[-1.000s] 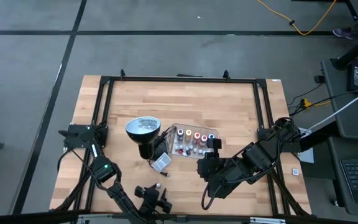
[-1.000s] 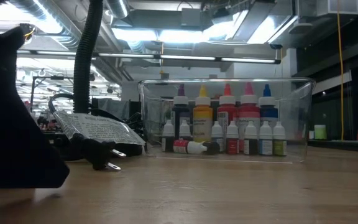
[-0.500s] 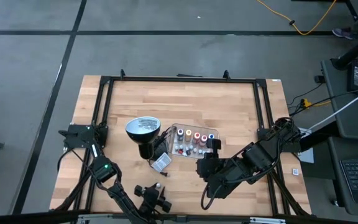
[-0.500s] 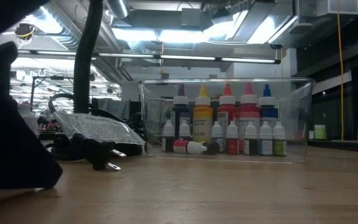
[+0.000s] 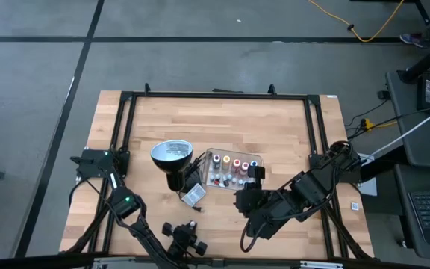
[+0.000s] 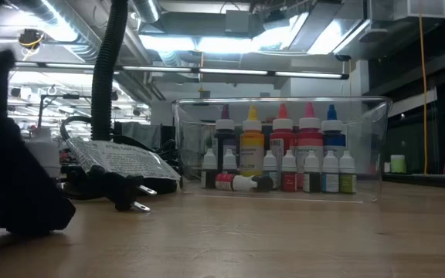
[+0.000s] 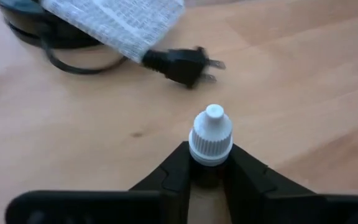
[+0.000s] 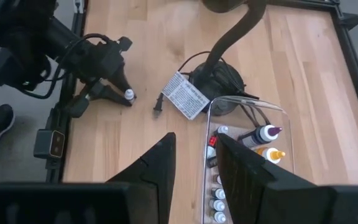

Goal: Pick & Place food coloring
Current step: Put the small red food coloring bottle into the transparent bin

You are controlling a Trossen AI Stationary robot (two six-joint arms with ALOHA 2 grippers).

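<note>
left gripper (image 7: pixel 209 171) clamped, low at table | right gripper (image 8: pixel 194 163) hovering (fingers apart)

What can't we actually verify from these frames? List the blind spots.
- Small bottle in the left gripper: body colour hidden between the fingers in the left wrist view; only the white cap shows.
- Same bottle, high view: too small to make out.
- Low view: a dark arm blocks the left side.
- Tray bottles: labels too small to read.
- Right gripper: finger bases cut off in its wrist view.

White-capped bottle (image 7: pixel 210 137), black plug (image 7: pixel 182 64), pale wood table (image 7: pixel 303 74).
</note>
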